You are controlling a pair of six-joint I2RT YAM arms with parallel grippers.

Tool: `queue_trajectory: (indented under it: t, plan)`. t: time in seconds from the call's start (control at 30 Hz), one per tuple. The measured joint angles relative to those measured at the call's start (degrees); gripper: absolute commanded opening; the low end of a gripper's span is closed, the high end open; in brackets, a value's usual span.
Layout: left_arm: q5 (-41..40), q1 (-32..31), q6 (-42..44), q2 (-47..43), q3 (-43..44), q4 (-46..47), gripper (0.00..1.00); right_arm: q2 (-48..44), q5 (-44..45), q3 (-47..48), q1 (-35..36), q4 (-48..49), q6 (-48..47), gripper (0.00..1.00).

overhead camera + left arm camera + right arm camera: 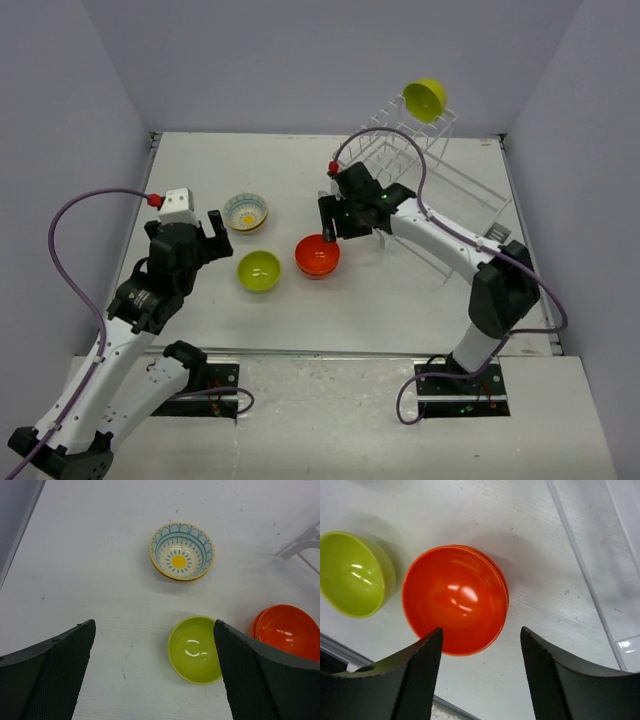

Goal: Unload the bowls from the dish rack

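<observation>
Left wrist view gives us the nearest ground: our left tool [155, 630] hangs above the surface [90, 555] with its jaws spread wide and nothing between them. The lime-green bowl [195, 650] sits upright just below it, and the cream bowl with the blue rim [182, 551] is a little beyond. Next out, the right tool [481, 632] is also wide open and empty. The orange-red bowl [454, 599] rests on the surface beneath it, just beside the lime-green one, and we cannot tell whether the fingers are clear of its rim. Farther back stands the dish rack [400, 160], and at its far top corner the yellow bowl [425, 97] lies tilted on the wires, the only bowl we see in it. We judge the step in hand is to leave the orange-red bowl and fetch that one. We should raise the right tool straight up before swinging, so no finger drags the rim. Then we take the yellow bowl's upper rim with one finger inside and one outside, close firmly on the slippery-looking glaze, and lift it clear of the wires before carrying.
</observation>
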Motion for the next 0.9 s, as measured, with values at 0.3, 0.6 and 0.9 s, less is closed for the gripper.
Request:
queue_trajectory:
  t: [0.3,0.6,0.9]
  plan:
    - [-0.2,0.0,0.0,-0.7,0.0,-0.1,1.00,-17.6,12.6,9.6,-1.4,-0.9,-9.0,0.99]
    - [-0.9,0.0,0.0,-0.9,0.0,-0.1,1.00,-9.3,31.8,20.8,-15.6,13.6,-28.5,0.99]
    - [-0.9,0.0,0.0,0.3,0.0,-0.1,1.00,15.6,41.0,36.3,-18.8,25.3,-52.9,0.99]
